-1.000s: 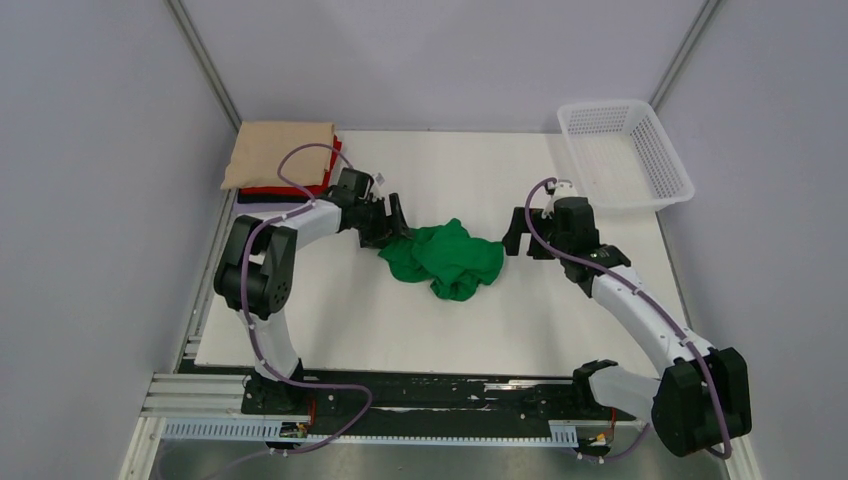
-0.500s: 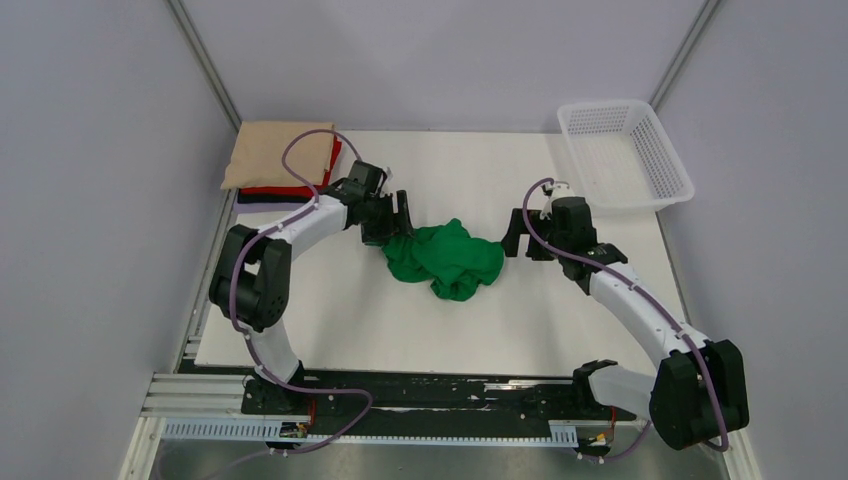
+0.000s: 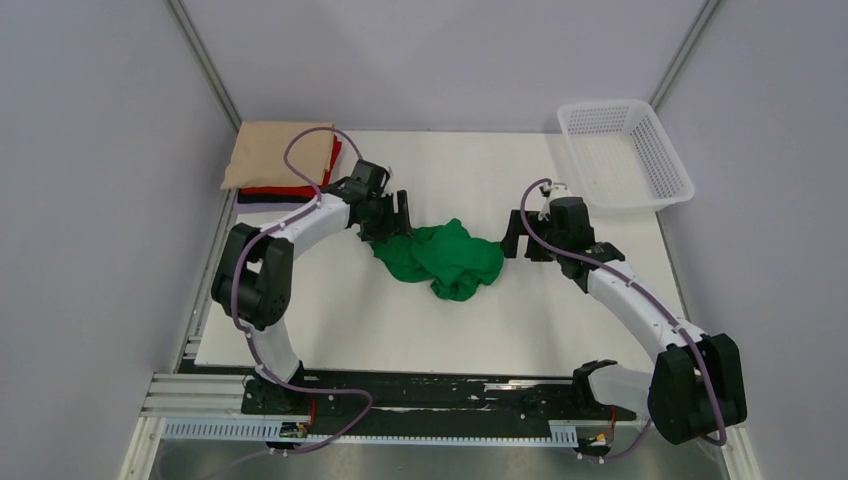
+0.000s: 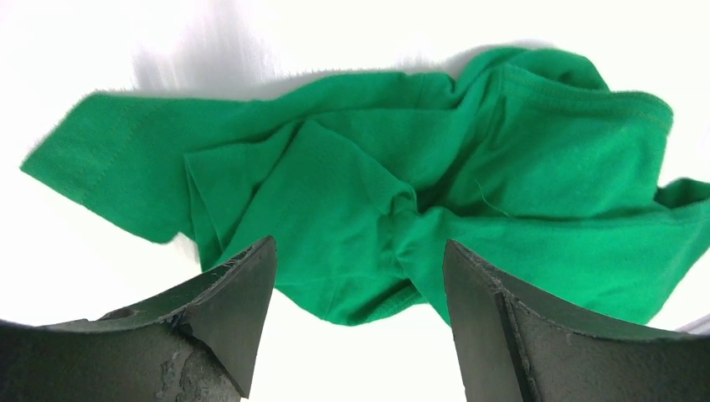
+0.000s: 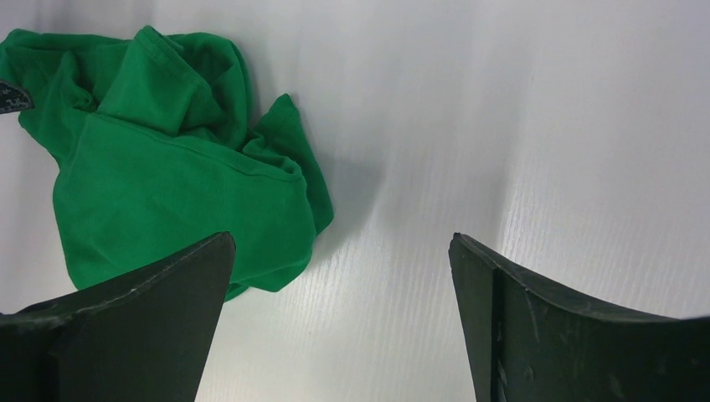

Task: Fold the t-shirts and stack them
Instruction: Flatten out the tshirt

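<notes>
1. We judge the step in hand to be opening out the crumpled green t-shirt (image 3: 443, 258). In the top view it lies in a heap at the middle of the white table (image 3: 330, 330). It is well apart from the folded stack (image 3: 283, 158) of beige, red and dark shirts at upper left and from the white mesh basket (image 3: 608, 104) at upper right.
2. To do this well, we would have each gripper pinch one stitched edge rather than a bunched fold, on opposite sides of the heap. Then we would draw them apart low over the table so the cloth flattens instead of dragging.
3. The left gripper (image 4: 358, 251) has its jaws spread wide and holds nothing. In its wrist view the shirt fills the middle of the frame, with its lower folds directly between the jaw tips. A stitched sleeve hem reaches toward the left edge, outside the jaws.
4. The right gripper (image 5: 341, 243) is also wide apart and empty, with the shirt's edge and bare table between its jaws. The shirt sits in the upper left of that frame, its nearest lobe just above the lower-left jaw. We judge this gripper must shift toward the cloth before closing.
</notes>
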Action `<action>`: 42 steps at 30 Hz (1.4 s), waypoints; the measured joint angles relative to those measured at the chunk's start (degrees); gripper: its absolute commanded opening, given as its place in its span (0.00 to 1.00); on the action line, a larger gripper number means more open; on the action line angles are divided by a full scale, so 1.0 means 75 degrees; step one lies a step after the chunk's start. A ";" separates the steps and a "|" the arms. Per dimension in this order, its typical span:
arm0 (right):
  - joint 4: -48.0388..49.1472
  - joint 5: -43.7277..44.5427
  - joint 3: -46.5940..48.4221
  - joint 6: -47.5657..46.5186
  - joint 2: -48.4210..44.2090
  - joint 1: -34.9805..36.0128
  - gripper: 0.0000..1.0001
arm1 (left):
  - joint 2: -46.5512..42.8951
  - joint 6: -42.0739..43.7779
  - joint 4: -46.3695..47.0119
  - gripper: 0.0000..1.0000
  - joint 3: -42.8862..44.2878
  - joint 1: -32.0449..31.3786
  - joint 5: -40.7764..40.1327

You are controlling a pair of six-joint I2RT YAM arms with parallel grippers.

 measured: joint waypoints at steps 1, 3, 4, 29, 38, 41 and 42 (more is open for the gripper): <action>-0.0006 -0.0012 -0.0003 0.0000 0.0026 0.0000 1.00 | 0.0055 0.0006 -0.0041 0.80 0.0064 0.0003 -0.0052; -0.0015 -0.0017 -0.0003 0.0000 0.0038 0.0000 1.00 | 0.0213 0.0041 -0.0093 0.80 0.0204 0.0000 -0.0219; -0.0015 -0.0020 -0.0003 0.0000 0.0038 0.0000 1.00 | 0.0280 0.0067 -0.0096 0.80 0.0242 0.0000 -0.0318; -0.0026 0.0041 0.0000 0.0090 0.0216 0.0000 1.00 | 0.1198 0.0259 -0.0338 0.43 0.0871 -0.0650 -0.0769; -0.0029 0.0041 0.0000 0.0122 0.0236 0.0000 1.00 | 0.1209 0.0195 -0.0399 0.26 0.1035 -0.0731 -0.1131; -0.0029 0.0041 0.0000 0.0122 0.0236 0.0000 1.00 | 0.1209 0.0204 -0.0402 0.30 0.1072 -0.0734 -0.1148; -0.0029 0.0041 0.0000 0.0122 0.0236 0.0000 1.00 | 0.1209 0.0198 -0.0399 0.30 0.1072 -0.0734 -0.1131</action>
